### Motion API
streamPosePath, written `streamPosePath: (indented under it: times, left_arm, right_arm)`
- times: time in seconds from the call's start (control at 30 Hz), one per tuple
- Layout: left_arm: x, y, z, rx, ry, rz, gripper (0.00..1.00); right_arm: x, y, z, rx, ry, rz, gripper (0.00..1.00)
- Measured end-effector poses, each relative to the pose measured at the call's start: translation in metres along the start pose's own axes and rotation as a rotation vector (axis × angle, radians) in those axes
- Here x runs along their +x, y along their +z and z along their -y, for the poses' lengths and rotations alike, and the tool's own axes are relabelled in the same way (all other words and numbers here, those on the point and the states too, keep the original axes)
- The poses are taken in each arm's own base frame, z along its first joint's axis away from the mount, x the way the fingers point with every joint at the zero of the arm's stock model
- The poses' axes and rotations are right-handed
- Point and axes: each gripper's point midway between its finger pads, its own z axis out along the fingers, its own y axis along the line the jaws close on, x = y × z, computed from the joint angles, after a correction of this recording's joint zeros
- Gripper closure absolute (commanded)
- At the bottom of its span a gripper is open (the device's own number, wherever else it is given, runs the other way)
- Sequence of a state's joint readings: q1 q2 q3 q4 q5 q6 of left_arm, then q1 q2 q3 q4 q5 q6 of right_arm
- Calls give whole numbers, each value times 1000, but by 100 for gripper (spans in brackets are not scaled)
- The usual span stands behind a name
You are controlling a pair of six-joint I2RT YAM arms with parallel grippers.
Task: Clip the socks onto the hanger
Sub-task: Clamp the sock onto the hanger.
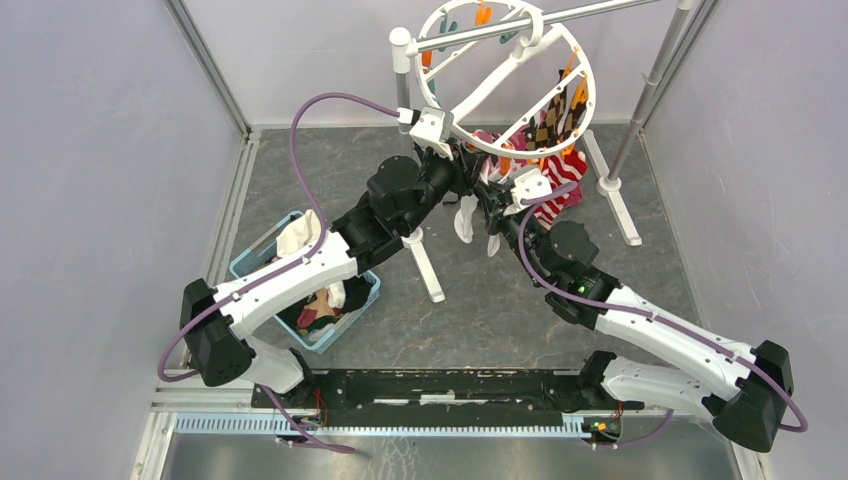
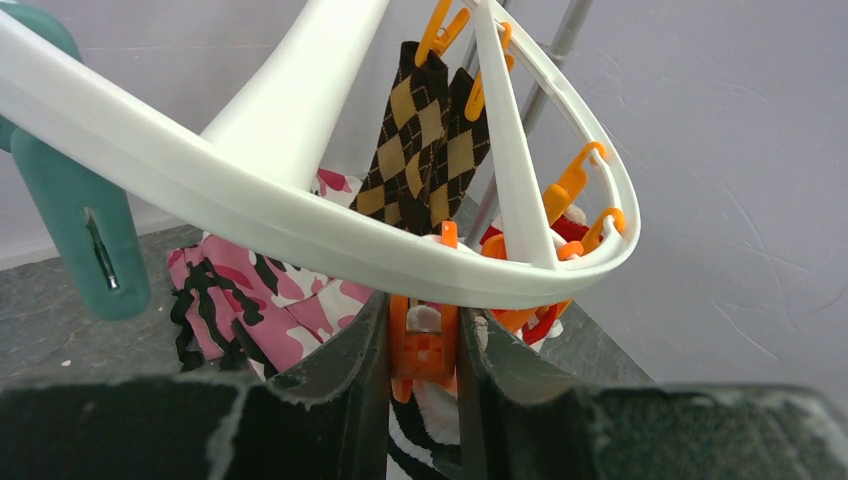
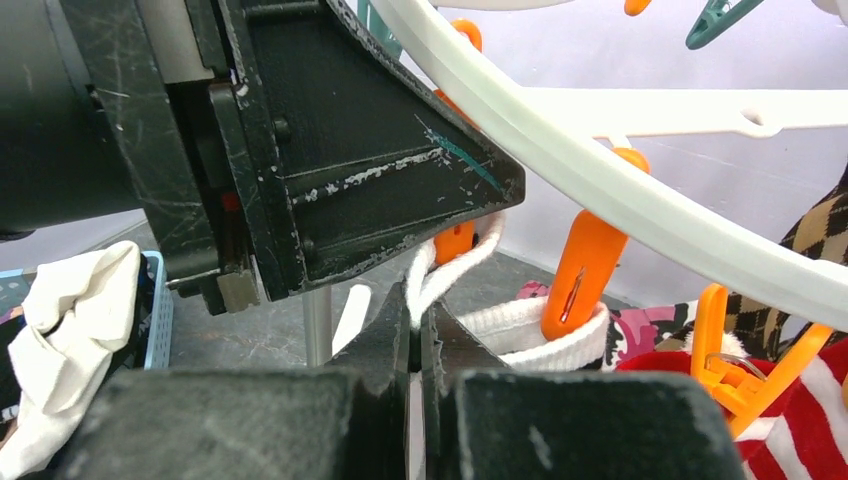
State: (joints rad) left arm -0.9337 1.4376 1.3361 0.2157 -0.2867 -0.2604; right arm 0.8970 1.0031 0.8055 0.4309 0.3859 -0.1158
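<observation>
Left claw (image 2: pixel 423 322) squeezes orange clothespin (image 2: pixel 424 357) on hanger (image 2: pixel 250 212) open so right claw (image 3: pixel 415 332), pinched on white sock cuff (image 3: pixel 522 326), can feed it.

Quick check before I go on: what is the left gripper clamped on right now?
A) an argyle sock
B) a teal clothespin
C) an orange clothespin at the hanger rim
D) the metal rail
C: in the left wrist view the left gripper squeezes an orange clothespin between its fingers, just under the white rim of the hanger.
</observation>
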Motion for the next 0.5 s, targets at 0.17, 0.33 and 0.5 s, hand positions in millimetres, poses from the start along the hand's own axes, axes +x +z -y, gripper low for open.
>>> streamPosePath:
  times: [0.17,0.33,0.5]
  left_arm:
    - [0,0,0,0,0,0,98]
    - [0,0,0,0,0,0,92]
    - [0,0,0,0,-4,0,67]
  right_arm:
    - [-3,0,1,2,-17,10,100]
    - [-6,0,2,5,-15,22,100]
    - [-5,0,3,13,-13,19,100]
